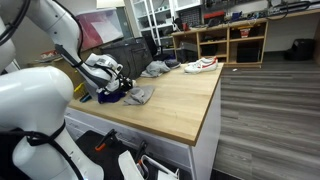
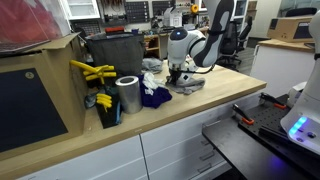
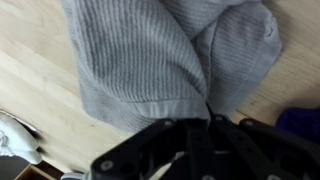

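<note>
A grey ribbed knit cloth (image 3: 150, 55) lies crumpled on the wooden table (image 1: 180, 100). It also shows in both exterior views (image 1: 141, 95) (image 2: 191, 85). My gripper (image 3: 205, 125) points down at the cloth's near edge, its black fingers drawn together with a fold of the cloth pinched between them. In both exterior views the gripper (image 1: 113, 86) (image 2: 178, 73) sits low over the cloth. A dark blue cloth (image 2: 155, 97) lies right beside the grey one and shows at the edge of the wrist view (image 3: 300, 120).
Another grey garment (image 1: 155, 68) and a white shoe (image 1: 201, 65) lie at the table's far end. A metal can (image 2: 127, 95), yellow-handled tools (image 2: 95, 72) and a dark bin (image 2: 115, 50) stand near the cloths. Shelving (image 1: 230, 40) lines the back wall.
</note>
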`<control>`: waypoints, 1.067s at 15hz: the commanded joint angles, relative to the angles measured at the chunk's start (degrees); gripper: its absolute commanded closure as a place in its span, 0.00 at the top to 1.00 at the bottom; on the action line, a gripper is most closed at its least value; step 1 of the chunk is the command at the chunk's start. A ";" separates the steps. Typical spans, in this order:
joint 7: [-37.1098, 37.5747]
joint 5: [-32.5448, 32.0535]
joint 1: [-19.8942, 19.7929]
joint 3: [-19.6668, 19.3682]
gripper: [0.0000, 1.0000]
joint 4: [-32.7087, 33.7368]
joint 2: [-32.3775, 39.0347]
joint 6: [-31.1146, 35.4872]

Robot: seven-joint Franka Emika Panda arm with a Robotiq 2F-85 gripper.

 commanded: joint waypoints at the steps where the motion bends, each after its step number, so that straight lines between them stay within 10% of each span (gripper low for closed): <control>1: 5.28 -3.71 4.39 -4.62 0.30 1.92 3.33 3.08; 7: 3.85 -2.77 2.27 -5.46 0.69 -0.26 2.87 10.42; 11: 1.64 -1.67 -8.37 0.68 0.97 -3.31 -1.67 16.27; 16: 3.05 -2.83 -25.34 11.97 1.00 -5.00 -5.92 19.03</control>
